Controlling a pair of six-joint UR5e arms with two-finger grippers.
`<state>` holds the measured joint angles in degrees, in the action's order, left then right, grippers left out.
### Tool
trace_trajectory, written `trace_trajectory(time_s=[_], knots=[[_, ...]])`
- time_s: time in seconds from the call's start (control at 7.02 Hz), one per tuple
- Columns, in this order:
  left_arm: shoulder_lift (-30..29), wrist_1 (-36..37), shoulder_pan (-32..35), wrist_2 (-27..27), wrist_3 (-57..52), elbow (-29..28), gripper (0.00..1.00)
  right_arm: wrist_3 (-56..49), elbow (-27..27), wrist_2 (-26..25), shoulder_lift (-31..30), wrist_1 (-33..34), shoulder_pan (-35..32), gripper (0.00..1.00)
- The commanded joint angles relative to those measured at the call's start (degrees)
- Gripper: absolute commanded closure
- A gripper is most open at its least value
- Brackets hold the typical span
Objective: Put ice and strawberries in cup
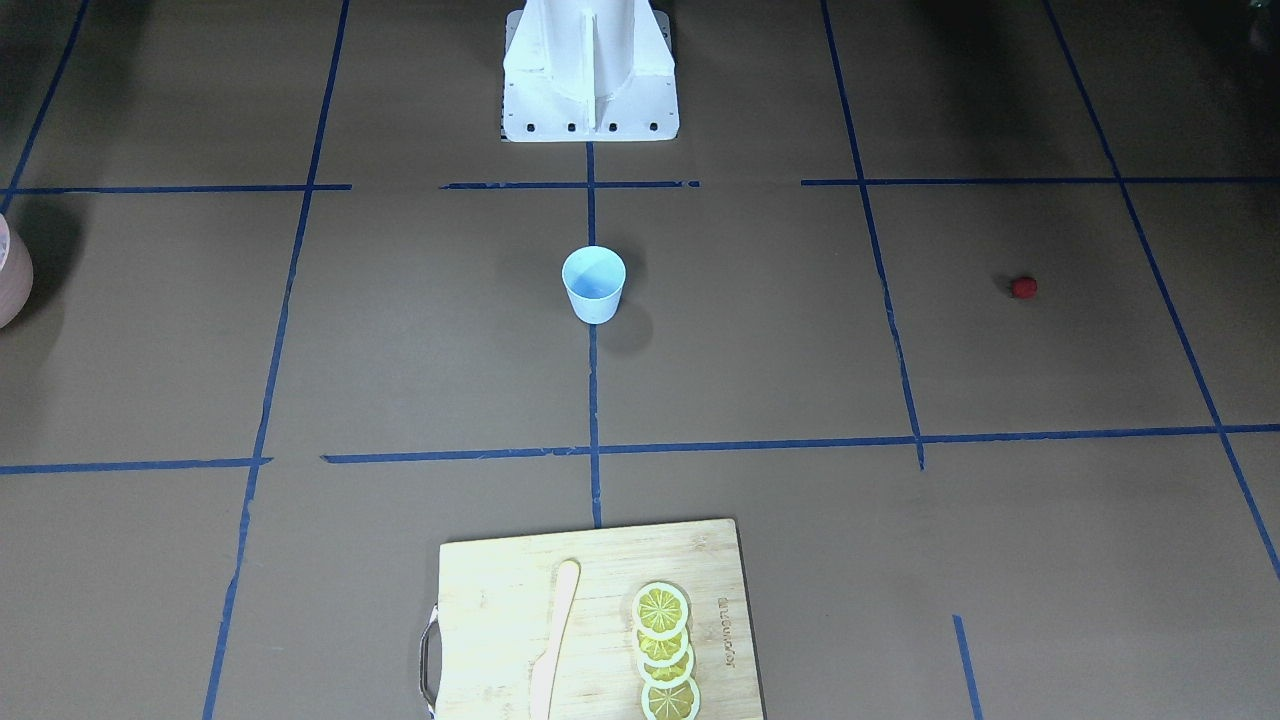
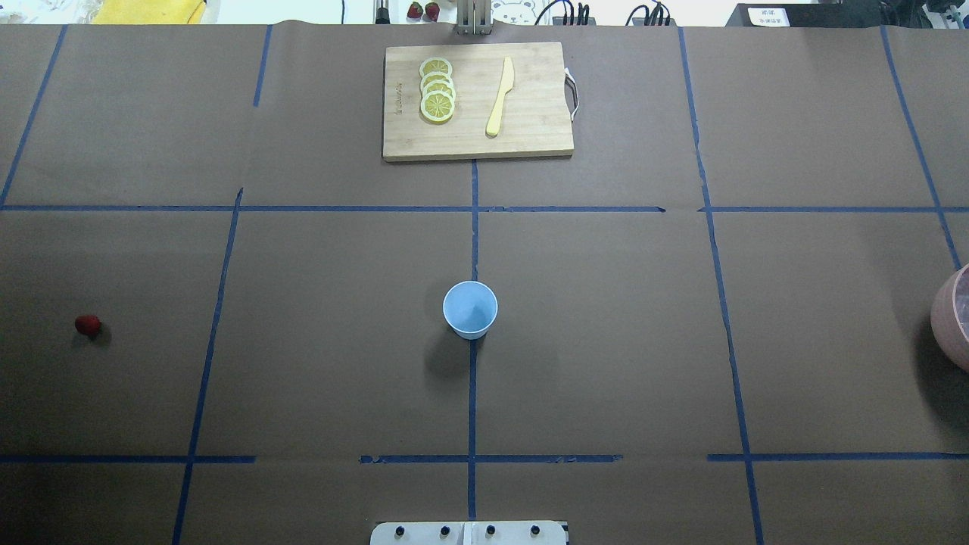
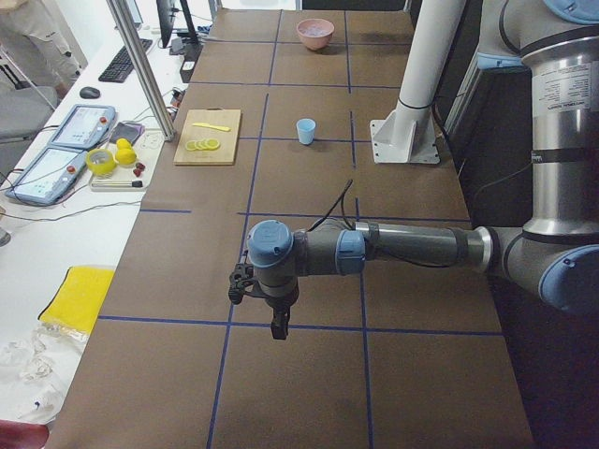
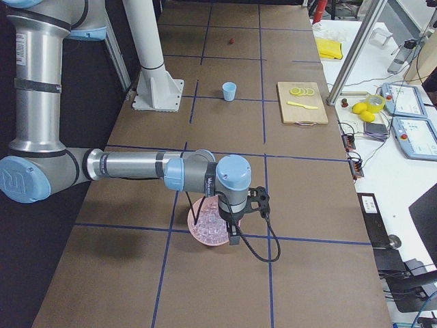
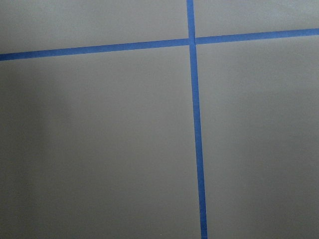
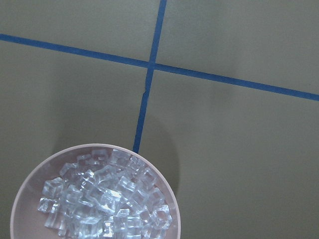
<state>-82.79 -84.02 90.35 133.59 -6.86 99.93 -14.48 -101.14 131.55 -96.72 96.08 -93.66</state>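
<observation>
- The pink bowl (image 2: 946, 325) is sitting cut off at the overhead frame's right edge.
- The left end effector (image 3: 279, 328) and right end effector (image 4: 234, 237) are hovering; their opening cannot be told.

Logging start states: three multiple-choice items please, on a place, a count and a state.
1. Where is the ice? A in a glass jar; B on a white plate; C in the pink bowl.
2. How many lemon slices lie on the cutting board? A two; B four; C six.
3. The cup is: A upright and empty; B on its side; C upright, full of ice.
Answers: 1 C, the right wrist view shows cubes heaped in it; 2 B, four overlapping slices show from overhead; 3 A, its bare blue bottom shows from above.
</observation>
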Motion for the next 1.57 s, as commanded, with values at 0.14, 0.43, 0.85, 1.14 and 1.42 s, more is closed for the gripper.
trace_trajectory(time_s=[0.14,0.43,0.85,1.14,1.42], knots=[[0.0,0.09,0.0,0.09,0.0,0.0,0.0,4.6,-0.03,0.03,-0.48,-5.33,6.19,0.0],[0.0,0.09,-0.09,0.09,0.0,0.0,0.0,8.06,1.37,-0.15,-2.4,-11.06,10.33,0.01],[0.17,0.09,-0.09,3.4,0.0,0.09,0.0,11.4,3.05,0.03,-3.99,-15.91,12.54,0.03],[0.35,0.09,-0.09,3.95,0.0,0.09,0.0,12.02,3.14,0.03,-4.35,-16.01,13.59,0.03],[0.35,0.09,-0.09,3.95,0.0,0.09,0.0,16.21,4.01,0.03,-4.7,-20.45,15.26,0.03]])
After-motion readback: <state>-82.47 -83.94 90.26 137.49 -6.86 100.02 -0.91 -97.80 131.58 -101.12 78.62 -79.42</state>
